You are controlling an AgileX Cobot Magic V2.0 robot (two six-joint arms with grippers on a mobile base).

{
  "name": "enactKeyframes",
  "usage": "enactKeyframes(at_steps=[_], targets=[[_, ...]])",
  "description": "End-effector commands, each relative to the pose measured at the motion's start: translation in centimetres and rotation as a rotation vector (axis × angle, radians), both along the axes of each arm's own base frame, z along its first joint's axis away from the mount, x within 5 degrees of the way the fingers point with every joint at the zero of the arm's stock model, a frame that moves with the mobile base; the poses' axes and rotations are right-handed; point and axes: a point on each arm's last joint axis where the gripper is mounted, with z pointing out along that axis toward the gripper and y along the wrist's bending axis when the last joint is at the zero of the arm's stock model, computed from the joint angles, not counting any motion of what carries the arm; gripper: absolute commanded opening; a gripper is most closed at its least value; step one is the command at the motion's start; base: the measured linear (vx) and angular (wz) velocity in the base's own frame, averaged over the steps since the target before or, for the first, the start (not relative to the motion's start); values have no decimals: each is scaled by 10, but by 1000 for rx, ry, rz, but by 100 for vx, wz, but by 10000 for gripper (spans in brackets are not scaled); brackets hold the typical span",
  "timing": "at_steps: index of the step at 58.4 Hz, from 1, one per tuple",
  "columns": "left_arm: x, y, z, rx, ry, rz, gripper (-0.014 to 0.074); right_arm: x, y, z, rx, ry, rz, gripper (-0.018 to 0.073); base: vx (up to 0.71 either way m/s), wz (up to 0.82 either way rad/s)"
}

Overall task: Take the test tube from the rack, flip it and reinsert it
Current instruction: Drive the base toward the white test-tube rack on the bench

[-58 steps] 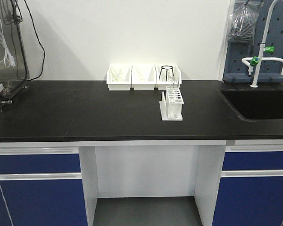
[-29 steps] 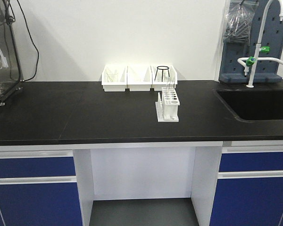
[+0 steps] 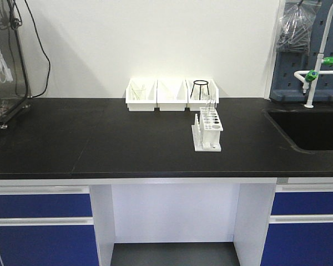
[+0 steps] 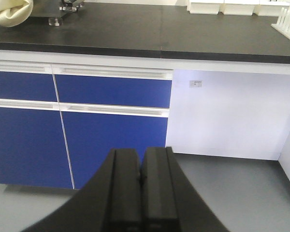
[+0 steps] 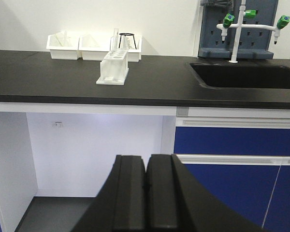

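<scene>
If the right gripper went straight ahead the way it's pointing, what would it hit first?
Probably the white wall behind the countertop; the right gripper sits above counter height, pointing just right of the rack. Depth is hard to judge.

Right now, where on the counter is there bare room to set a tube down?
Widest bare counter lies left of the rack, in front of the bins. A narrower strip runs between rack and sink. Crowded behind the rack, near the rightmost bin.
</scene>
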Motion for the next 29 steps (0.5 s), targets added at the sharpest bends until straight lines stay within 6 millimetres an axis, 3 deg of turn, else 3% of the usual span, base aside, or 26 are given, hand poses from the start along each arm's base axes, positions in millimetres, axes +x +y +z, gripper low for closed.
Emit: enactKeyframes(at_steps=[1,29], targets=[[1,-1,8,4,-98,-11,-6,1,1,6,-6,-68,5,-8,14,-4],[1,-1,8,4,-98,-11,-6,1,1,6,-6,-68,5,-8,21,-5]])
